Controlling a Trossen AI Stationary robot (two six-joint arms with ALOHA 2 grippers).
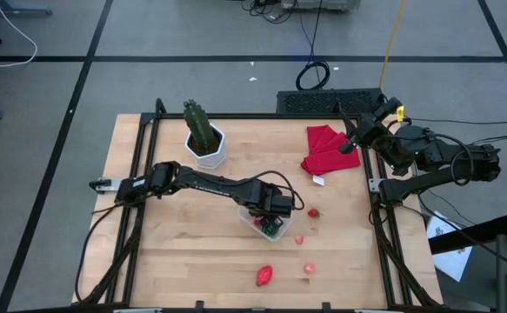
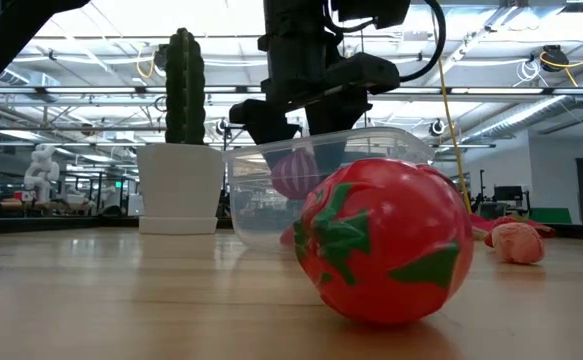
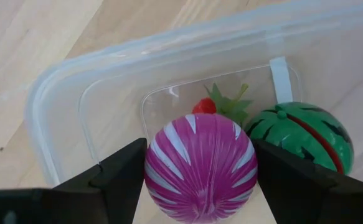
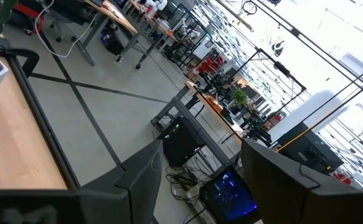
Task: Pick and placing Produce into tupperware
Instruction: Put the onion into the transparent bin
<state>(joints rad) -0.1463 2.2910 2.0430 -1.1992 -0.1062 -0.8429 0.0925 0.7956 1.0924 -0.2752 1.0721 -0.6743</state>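
The clear tupperware stands near the table's middle, and my left gripper hangs over it, shut on the purple white-striped piece. Inside the container lie the green striped melon and a small red berry with green leaves. Through the container's wall the low view shows the purple piece inside it. Loose berries and a bigger red fruit rest on the table toward its near right. My right gripper is open, up by the table's far right corner. My left gripper pinches the purple piece between its two fingers, one on each side of its round body. The fingers come from above, pointing down into the tupperware. The piece hangs inside the container, above its floor.
A tall green cactus in a white pot stands on the far left part of the table. A red cloth lies at the far right, under the right arm. The big red fruit fills the low view's front.
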